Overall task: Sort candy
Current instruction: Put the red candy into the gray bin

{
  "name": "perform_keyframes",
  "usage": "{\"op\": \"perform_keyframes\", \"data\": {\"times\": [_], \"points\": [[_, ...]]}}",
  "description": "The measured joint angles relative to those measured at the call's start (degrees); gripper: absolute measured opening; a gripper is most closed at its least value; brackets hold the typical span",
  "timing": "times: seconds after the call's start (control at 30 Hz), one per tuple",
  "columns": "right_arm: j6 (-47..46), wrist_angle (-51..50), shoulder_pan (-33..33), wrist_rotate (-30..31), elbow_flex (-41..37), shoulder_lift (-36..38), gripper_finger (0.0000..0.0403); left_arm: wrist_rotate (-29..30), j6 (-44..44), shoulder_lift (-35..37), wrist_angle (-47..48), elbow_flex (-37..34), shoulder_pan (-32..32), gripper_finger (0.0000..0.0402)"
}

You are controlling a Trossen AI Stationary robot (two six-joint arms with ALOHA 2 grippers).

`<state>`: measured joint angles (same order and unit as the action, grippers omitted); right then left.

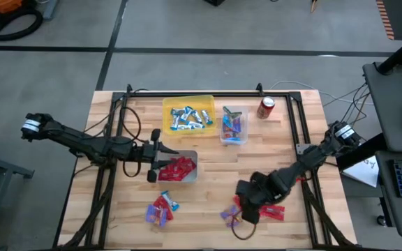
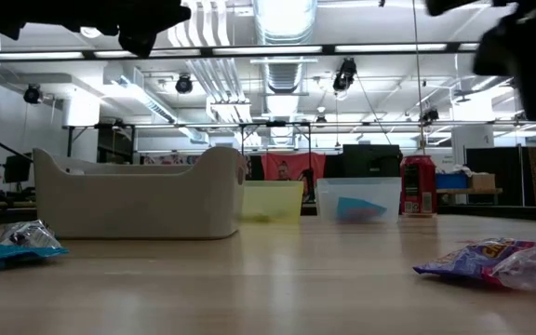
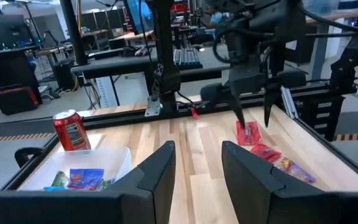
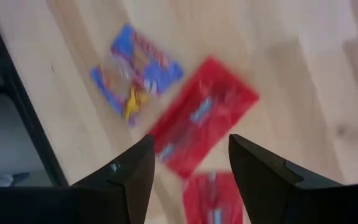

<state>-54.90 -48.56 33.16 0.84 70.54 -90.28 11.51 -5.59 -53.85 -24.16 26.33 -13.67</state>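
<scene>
Candy lies in two loose heaps near the table's front edge: red and blue pieces on the left (image 1: 160,208), and red packets with a pink-blue one on the right (image 1: 265,211). My right gripper (image 1: 246,209) hangs open over the right heap, pointing steeply down. Below its fingers (image 4: 191,171) a red packet (image 4: 202,124) lies flat on the wood, with a blue-pink packet (image 4: 135,71) beside it. My left gripper (image 1: 160,162) stands open and level over the left end of the white bin (image 1: 190,157) of red candy, with nothing between its fingers (image 3: 194,168).
A yellow bin (image 1: 167,106) of blue-and-silver bars and a clear bin (image 1: 243,111) of pink-blue packets stand at the back. A red soda can (image 1: 266,107) stands to their right. A black frame (image 1: 187,91) runs around the wooden top. Bare wood lies in the middle.
</scene>
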Motion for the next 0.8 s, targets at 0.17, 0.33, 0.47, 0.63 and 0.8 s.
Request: {"op": "perform_keyframes", "data": {"times": [0.17,0.33,0.47,0.63,0.8], "points": [[-4.73,-1.08,5.65,0.26,-0.8,0.0,0.0194,0.04,-1.39,-0.28,-0.56,0.0,0.0,0.0116],[-12.3,-0.93,11.56,0.5,-2.82,0.0,0.0194,0.11,-1.45,-0.06,-0.86,0.0,0.0,0.0116],[-19.24,-0.86,15.7,0.61,-4.76,0.0,0.0194,0.11,-1.44,-0.13,-0.83,0.0,0.0,0.0116],[-24.83,1.32,18.97,0.64,-8.12,0.0,0.0194,0.11,-1.45,-0.13,-0.81,0.0,0.0,0.0116],[-25.66,3.81,20.16,0.62,-12.05,0.0,0.0194,0.13,-1.45,-0.42,-0.72,0.0,0.0,0.0116]]}}
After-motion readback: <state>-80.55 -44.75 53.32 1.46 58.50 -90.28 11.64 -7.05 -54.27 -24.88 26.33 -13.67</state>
